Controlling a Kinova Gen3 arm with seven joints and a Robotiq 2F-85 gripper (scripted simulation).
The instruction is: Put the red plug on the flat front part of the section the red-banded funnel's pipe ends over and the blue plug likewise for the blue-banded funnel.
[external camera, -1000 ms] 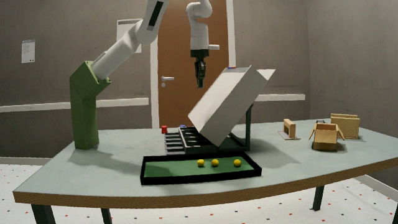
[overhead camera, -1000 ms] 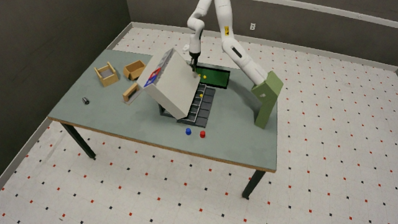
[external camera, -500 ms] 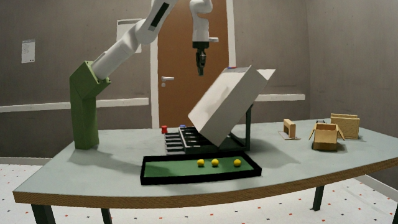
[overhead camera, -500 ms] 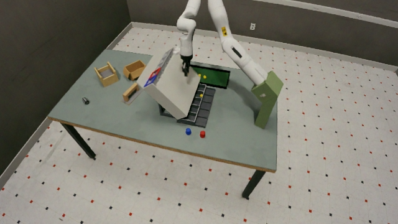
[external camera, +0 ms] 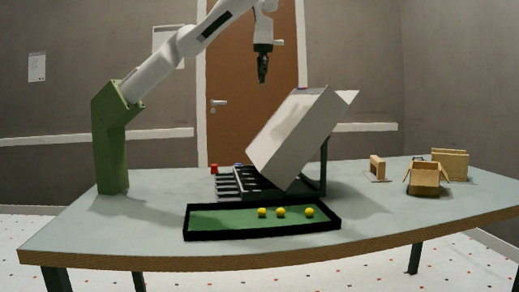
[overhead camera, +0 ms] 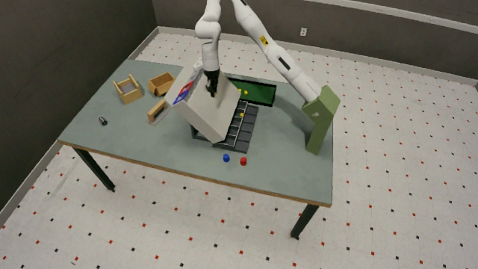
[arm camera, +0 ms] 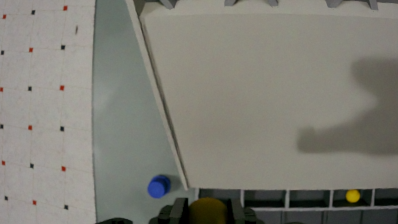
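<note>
Left of the top view's centre, above the slanted cover (overhead camera: 209,108) (external camera: 298,134) (arm camera: 250,100), the tool (overhead camera: 212,93) (external camera: 262,81) (arm camera: 207,212) grips a yellow marble (arm camera: 207,211). The blue plug (overhead camera: 226,158) (arm camera: 159,186), then the red plug (overhead camera: 243,161) (external camera: 214,169) (both upright), stand at lower centre on the bench (overhead camera: 157,146) (external camera: 154,243) (arm camera: 120,125).

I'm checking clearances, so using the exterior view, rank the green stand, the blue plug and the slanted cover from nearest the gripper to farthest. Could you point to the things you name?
1. Slanted cover (overhead camera: 205,119) (external camera: 298,130) (arm camera: 240,100), just below the gripper (overhead camera: 213,96) (external camera: 262,83) (arm camera: 207,212).
2. Blue plug (overhead camera: 226,158) (external camera: 238,164) (arm camera: 159,186), lower, slightly picture-left.
3. Green stand (overhead camera: 314,140) (external camera: 110,158), far picture-left.
</note>
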